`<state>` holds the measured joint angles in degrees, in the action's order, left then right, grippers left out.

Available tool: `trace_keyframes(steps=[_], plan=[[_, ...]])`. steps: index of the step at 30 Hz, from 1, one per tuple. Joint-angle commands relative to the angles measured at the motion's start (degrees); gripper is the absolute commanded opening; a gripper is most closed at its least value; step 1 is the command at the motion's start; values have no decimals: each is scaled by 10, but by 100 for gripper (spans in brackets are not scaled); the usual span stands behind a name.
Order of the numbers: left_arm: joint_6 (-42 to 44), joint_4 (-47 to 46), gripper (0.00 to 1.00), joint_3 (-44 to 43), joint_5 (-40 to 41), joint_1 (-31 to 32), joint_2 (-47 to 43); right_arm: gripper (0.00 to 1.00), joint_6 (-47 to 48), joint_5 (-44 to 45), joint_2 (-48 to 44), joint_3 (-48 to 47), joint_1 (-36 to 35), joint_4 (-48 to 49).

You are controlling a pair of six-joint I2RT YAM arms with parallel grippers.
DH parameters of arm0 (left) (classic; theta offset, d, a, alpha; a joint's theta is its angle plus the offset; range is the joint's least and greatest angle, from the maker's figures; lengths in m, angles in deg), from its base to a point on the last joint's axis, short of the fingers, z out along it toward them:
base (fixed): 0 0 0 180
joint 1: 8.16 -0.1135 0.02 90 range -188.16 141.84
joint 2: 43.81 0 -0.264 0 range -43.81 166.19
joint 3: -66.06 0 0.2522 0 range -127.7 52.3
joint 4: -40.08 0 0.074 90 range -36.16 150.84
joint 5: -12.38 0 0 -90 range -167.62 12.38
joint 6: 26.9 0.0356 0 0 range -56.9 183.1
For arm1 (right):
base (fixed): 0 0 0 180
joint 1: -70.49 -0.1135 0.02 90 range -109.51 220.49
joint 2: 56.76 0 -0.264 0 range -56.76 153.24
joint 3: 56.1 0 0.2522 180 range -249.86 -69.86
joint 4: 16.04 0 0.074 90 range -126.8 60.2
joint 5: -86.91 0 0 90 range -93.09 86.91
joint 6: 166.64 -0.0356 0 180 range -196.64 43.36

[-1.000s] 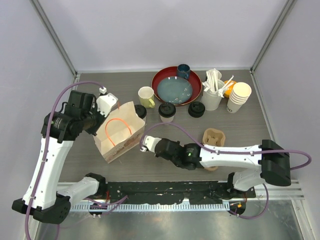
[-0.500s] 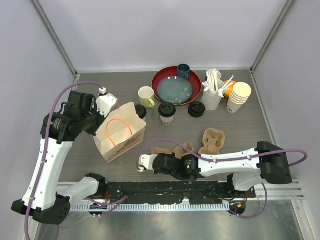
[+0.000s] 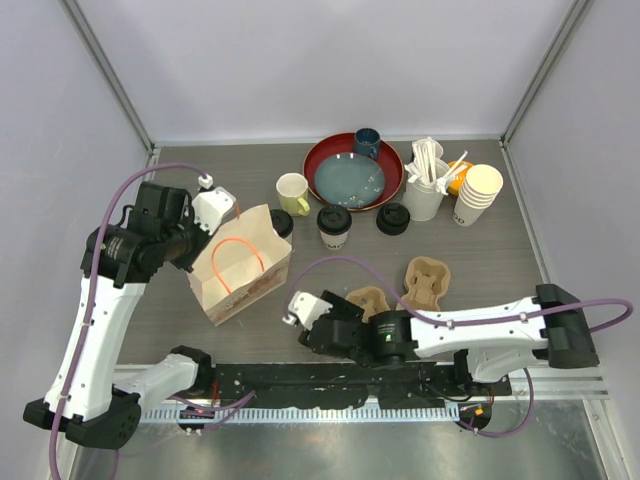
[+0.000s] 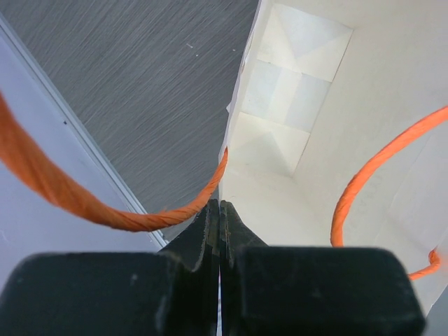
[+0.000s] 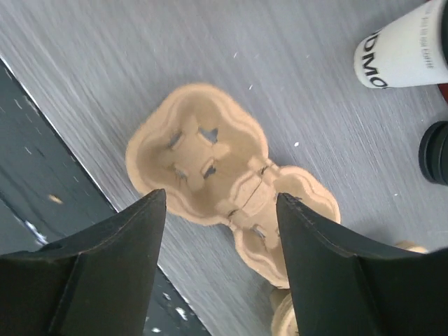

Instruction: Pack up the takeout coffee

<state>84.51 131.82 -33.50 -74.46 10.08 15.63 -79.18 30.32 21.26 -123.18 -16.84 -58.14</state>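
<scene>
**Left gripper.** The left gripper (image 4: 219, 207) is clenched on the rim of the bag (image 3: 245, 280). In the wrist view its fingers (image 4: 207, 231) meet with only the paper edge between them. The bag stands open on the table (image 3: 500, 250), at the left. One orange handle (image 4: 98, 210) loops outside the rim beside the fingers. The other handle (image 4: 364, 175) curves across the white inside wall.

**Right gripper.** The right gripper (image 5: 218, 199) is released, its fingers (image 5: 133, 238) spread wide. It is low over the near middle of the table. A carrier (image 5: 210, 161) of tan pulp lies flat on the table. In the wrist view it is framed between the two fingers. Whether either finger touches it cannot be told.

**Cup.** The cup (image 3: 334, 228), white with a black lid, stands upright on the table. It is right of the bag and apart from it.
- From the right fingers it lies beyond the carrier, well apart, and off to the right-hand side in the wrist view.
- From the left fingers it lies across the bag mouth, well apart.
- It touches neither the carrier nor the bag.

**Rear lid.** A rear lid (image 3: 281, 222), black, shows just behind the bag's far corner. What is under it cannot be told.

**Other items.**
- A second carrier (image 3: 426, 280) lies right of the first.
- A black lid stack (image 3: 392, 218) sits right of the cup.
- A yellow mug (image 3: 293, 193) stands behind the cup.
</scene>
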Motion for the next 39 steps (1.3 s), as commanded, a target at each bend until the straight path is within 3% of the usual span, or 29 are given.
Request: trace_keyframes(steps=[1,3,5,6,16,23,32,36,39], plan=[[0,79,0,-9,-14,-3,-6,70,-243,65,-54,-68,55,-42],[-1,79,0,-9,-18,-3,-4,70,-311,-5,-58,-67,101,-58],[-1,79,0,-8,-22,-3,-4,82,-365,-54,-55,-56,151,-75],[-1,79,0,-9,-25,-3,-4,83,-373,-58,-50,-55,160,-81],[-18,72,0,-12,-28,-3,-6,83,-332,-80,108,-94,189,-124],[-16,83,0,-18,-61,-3,-11,70,-302,-124,138,-62,225,-66],[-20,83,0,-17,-73,-3,-10,66,-301,-156,161,-26,237,-51],[-20,85,0,-17,-73,-3,-10,48,-306,-153,156,-21,237,-55],[-21,87,0,-14,-80,-3,-8,44,-310,-140,141,-28,237,-79]])
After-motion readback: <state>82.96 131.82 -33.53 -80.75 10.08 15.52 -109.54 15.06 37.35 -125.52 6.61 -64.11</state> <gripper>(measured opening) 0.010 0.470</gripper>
